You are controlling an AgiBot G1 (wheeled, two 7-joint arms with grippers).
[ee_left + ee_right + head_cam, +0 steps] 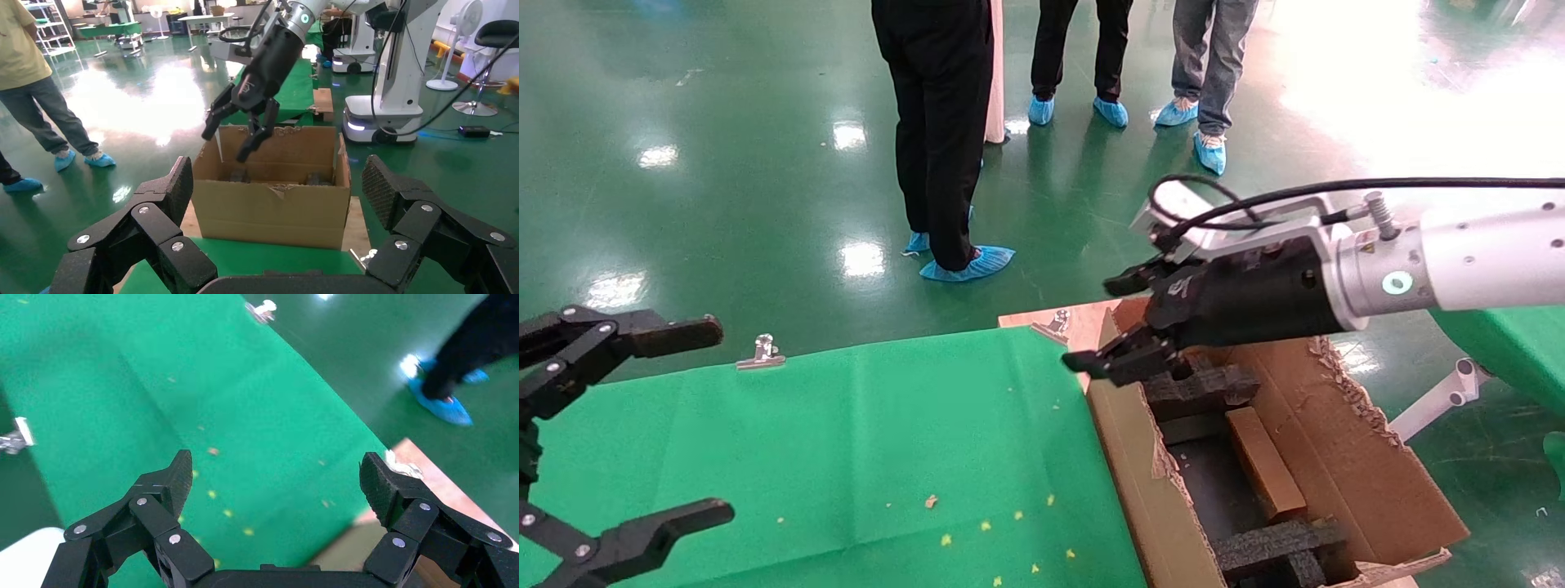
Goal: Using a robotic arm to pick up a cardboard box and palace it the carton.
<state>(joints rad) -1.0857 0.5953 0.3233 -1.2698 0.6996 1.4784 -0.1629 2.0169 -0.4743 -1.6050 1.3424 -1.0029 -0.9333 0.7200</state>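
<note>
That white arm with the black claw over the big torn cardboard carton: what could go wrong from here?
The right gripper, open and empty, hangs over the large brown corrugated carton near its left flap; pulling back low, it might catch that wall and shove the carton. The small plain brown cardboard box lies slanted between black foam blocks, so it may not be seated flat. The left gripper, open over the green cloth, looks parked.
</note>
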